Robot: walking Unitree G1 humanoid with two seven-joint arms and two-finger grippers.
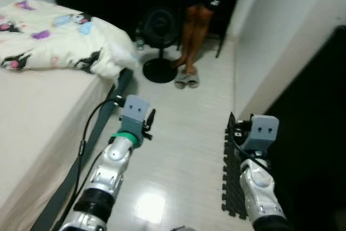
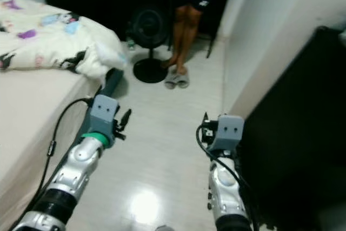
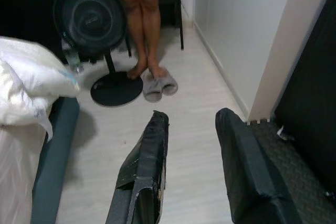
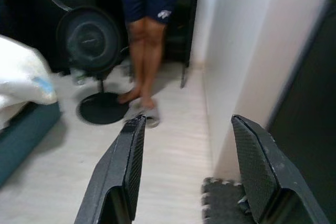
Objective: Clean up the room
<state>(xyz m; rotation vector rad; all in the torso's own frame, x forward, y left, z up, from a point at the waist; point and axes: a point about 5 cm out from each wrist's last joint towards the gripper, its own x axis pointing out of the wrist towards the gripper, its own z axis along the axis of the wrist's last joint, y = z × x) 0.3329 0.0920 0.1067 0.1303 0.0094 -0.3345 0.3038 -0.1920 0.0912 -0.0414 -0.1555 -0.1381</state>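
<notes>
A cleaning robot stands on the pale floor [image 1: 178,150] of a narrow bedroom, both arms raised and nothing in hand. The left pincer [image 3: 191,169], at 10 o'clock beside the bed [image 1: 38,128], has its black fingers spread and empty; the right pincer [image 4: 191,169], at 2 o'clock, is likewise spread wide. A dark foam mat [image 1: 233,179] lies under the right arm against a black cabinet [image 1: 313,133].

By the look of it the tidying is at its scouting stage: no item has been picked out or gripped. The next move seems to call for walking ahead toward 12 o'clock and choosing a target, while keeping clear of the person there.

On the bed at 10 o'clock lies a crumpled cream blanket [image 1: 59,39] with cartoon prints, one corner spilling over the mattress edge; it looks soft and bulky, likely needing both arms. Farther off, at 12 o'clock, a black fan [image 1: 159,36] stands on a round base. Just beside it are grey slippers [image 1: 187,78] and a person's bare legs [image 1: 193,33].
</notes>
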